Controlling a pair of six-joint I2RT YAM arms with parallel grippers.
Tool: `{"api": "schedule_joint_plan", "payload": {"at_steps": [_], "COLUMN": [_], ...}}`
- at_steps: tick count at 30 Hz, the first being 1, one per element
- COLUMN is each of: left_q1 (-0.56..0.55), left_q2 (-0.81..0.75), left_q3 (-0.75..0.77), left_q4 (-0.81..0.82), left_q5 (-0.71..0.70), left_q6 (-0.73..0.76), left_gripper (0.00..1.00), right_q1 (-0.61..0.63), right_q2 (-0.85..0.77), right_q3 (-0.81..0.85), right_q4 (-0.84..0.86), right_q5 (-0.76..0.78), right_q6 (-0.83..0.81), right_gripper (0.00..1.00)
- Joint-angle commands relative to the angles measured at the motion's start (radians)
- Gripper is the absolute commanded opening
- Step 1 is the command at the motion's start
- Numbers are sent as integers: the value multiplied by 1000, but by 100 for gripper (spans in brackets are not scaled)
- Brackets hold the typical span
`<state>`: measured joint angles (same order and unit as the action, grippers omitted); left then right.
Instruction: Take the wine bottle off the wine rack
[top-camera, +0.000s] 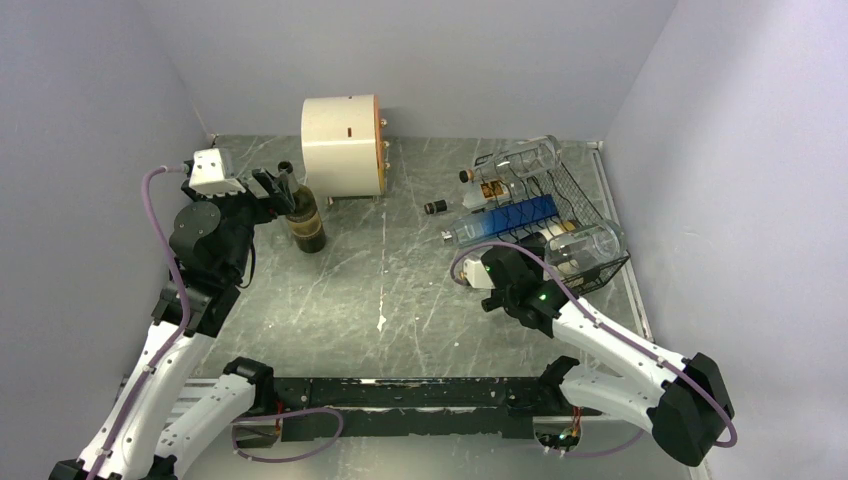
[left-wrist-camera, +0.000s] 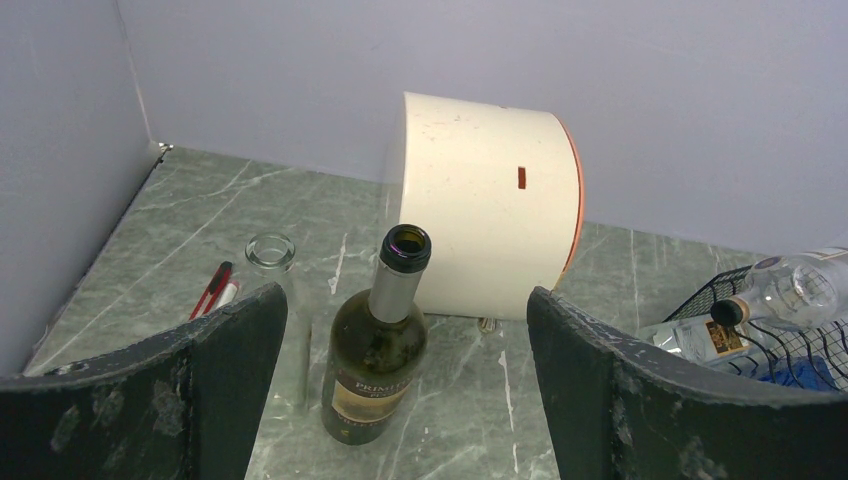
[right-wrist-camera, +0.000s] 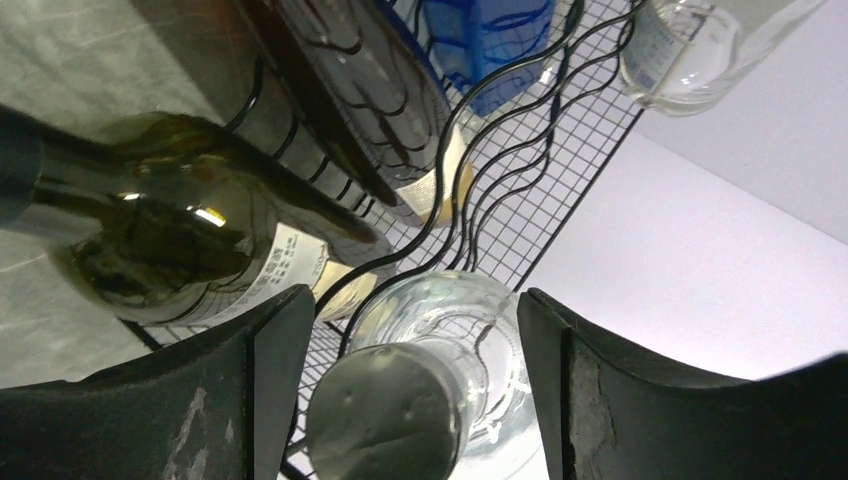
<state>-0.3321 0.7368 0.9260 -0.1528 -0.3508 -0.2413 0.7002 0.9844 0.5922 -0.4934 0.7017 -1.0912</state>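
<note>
The black wire wine rack (top-camera: 575, 205) stands at the right with several bottles lying in it. My right gripper (top-camera: 526, 263) is at its near-left side. In the right wrist view the gripper (right-wrist-camera: 412, 300) is open. A clear bottle (right-wrist-camera: 455, 320) with a silver cap lies between its fingers, apart from both. A dark wine bottle (right-wrist-camera: 170, 250) lies in a rack cell (right-wrist-camera: 560, 130) to the left. My left gripper (top-camera: 278, 188) is open by a dark wine bottle (top-camera: 306, 226) that stands upright on the table. The left wrist view shows this bottle (left-wrist-camera: 378, 350) ahead of the open gripper (left-wrist-camera: 405, 300), untouched.
A cream cylinder drum (top-camera: 342, 145) stands at the back, just behind the upright bottle, and also shows in the left wrist view (left-wrist-camera: 490, 200). A clear glass bottle (left-wrist-camera: 272, 255) and a red pen (left-wrist-camera: 212, 290) are left of it. The small dark object (top-camera: 434, 207) mid-table is the cap of a clear bottle lying in the rack. Walls close in on three sides.
</note>
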Motion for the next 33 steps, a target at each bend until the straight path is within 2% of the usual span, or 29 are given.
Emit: {"api": "schedule_joint_plan", "payload": {"at_steps": [1,7,13,20,27,33], "left_q1": [-12,-12,-12,-12,-12,-12], "left_q2": [-7,-8,-8,-9,-7,-5], "left_q3": [7,7,7,7,7,7], "left_q4": [29,31,30,31,30,31], "left_q5": [9,7,10,10,12,13], "left_q6": [7,8,8,8,7,8], "left_gripper": [93,93,93,93,93,93], "right_q1": [-8,-16,-30,-40,-42,-43], "right_q2": [0,4,19,19,15,32], "right_q3": [-22,-25,-35,-50,-58,24], "right_q4": [109,142,148,164,181,130], "right_q5": [20,28,32,47,48,10], "right_q6": [-98,-127,-139,-159,-163,-79], "right_gripper": [80,77,66,62,44,26]}}
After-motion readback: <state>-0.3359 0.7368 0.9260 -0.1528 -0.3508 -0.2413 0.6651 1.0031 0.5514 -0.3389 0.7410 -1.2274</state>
